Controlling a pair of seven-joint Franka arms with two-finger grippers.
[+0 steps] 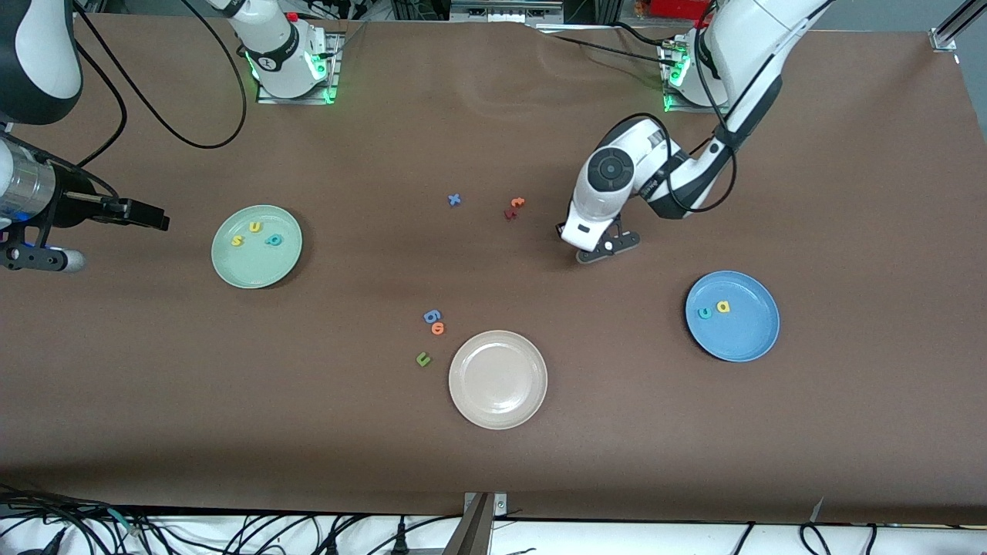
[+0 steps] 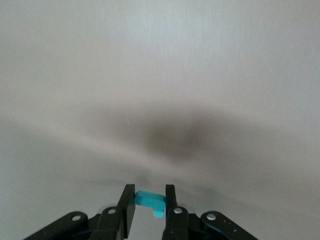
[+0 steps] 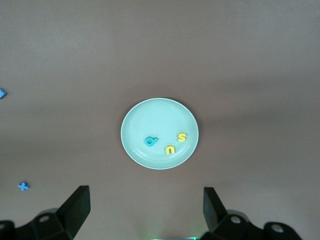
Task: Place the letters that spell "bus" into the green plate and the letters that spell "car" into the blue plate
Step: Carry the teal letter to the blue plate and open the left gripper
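The left gripper [image 2: 150, 202] had the little teal "r" [image 2: 149, 200] pinched between its fingers, up over bare table. The green plate [image 1: 257, 271] already held the s, u and b; the blue plate [image 1: 752, 339] had the c and a. The right gripper [image 3: 145, 210] waited wide open, holding nothing.

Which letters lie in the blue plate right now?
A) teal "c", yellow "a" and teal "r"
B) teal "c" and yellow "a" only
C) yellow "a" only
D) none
B: the blue plate holds only the teal "c" and yellow "a", while the left gripper is shut on the teal "r" above bare table.
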